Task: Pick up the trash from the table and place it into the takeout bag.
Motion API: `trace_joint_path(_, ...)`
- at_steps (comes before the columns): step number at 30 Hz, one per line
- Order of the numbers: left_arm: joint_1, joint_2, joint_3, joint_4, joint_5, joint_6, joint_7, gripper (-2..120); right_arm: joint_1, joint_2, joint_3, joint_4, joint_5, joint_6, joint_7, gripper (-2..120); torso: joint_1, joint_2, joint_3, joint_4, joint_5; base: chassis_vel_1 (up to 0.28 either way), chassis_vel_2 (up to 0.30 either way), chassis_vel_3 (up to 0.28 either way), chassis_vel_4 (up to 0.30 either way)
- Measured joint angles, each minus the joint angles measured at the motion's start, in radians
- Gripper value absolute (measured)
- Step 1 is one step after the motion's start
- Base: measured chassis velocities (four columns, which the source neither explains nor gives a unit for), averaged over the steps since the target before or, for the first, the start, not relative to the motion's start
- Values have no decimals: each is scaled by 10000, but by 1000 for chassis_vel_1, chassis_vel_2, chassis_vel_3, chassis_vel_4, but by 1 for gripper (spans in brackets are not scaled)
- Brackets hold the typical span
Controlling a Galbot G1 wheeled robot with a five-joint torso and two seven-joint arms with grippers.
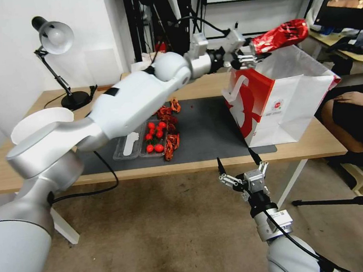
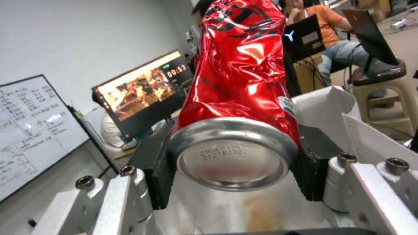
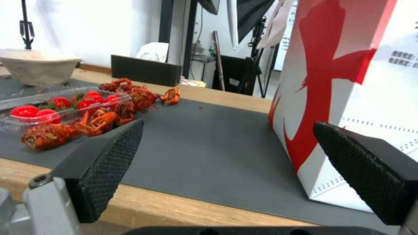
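A crushed red drink can [image 1: 280,35] hangs in the air above the open top of the red-and-white takeout bag [image 1: 280,102], which stands on the right end of the dark mat [image 1: 206,129]. My left gripper [image 1: 248,57] is shut on the can's base. In the left wrist view, the black pads [image 2: 159,176] press both sides of the can [image 2: 239,81] over the bag's white rim [image 2: 331,104]. My right gripper [image 1: 241,171] hangs open and holds nothing, just above the table's front edge [image 1: 192,166], facing the bag [image 3: 348,81].
Red crayfish shells [image 1: 170,128] and a clear tray of cherry tomatoes [image 1: 154,140] lie left of centre on the mat. A pale bowl [image 1: 40,121] and a black desk lamp [image 1: 56,41] are at the left end. A tripod leg [image 1: 344,201] stands on the floor at right.
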Motion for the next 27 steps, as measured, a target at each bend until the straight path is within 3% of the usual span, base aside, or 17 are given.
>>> trace_joint_path(6, -2, -404, 44, 726, 283, -210, 76, 55, -61, 6, 57, 57, -3, 22, 6, 98, 0, 0, 1, 2, -2, 0, 0, 0, 0)
trace_joint_path(9, -2, -407, 29, 774, 320, -222, 75, 72, -59, 24, 59, 66, -6, 25, 6, 98, -1, 0, 0, 3, -4, 0, 0, 0, 0)
trace_joint_path(13, -2, -398, 13, 774, 320, -223, 68, 78, -53, 34, 59, 66, -6, 26, 7, 98, 0, 0, 0, 3, -3, 0, 0, 0, 0)
trace_joint_path(16, 31, -317, -141, 705, 309, -223, -14, 95, -51, 35, 59, 66, -8, 30, 6, 98, 0, 0, 0, 2, -3, 0, 0, 0, 0)
trace_joint_path(17, 31, -317, -141, 705, 309, -223, -14, 95, -51, 35, 59, 66, -8, 30, 6, 98, 0, 0, 0, 2, -3, 0, 0, 0, 0)
trace_joint_path(22, 200, 106, -773, 169, -125, -83, -610, 100, -46, 21, 59, 97, -9, 31, 11, 98, 0, 0, 0, -2, -3, 0, 0, 0, 0)
trace_joint_path(27, 482, 972, -1452, -454, -386, 105, -1098, 100, -22, 26, 59, 105, -7, 29, 13, 98, 0, 0, 0, 2, -6, 0, 0, 0, 0)
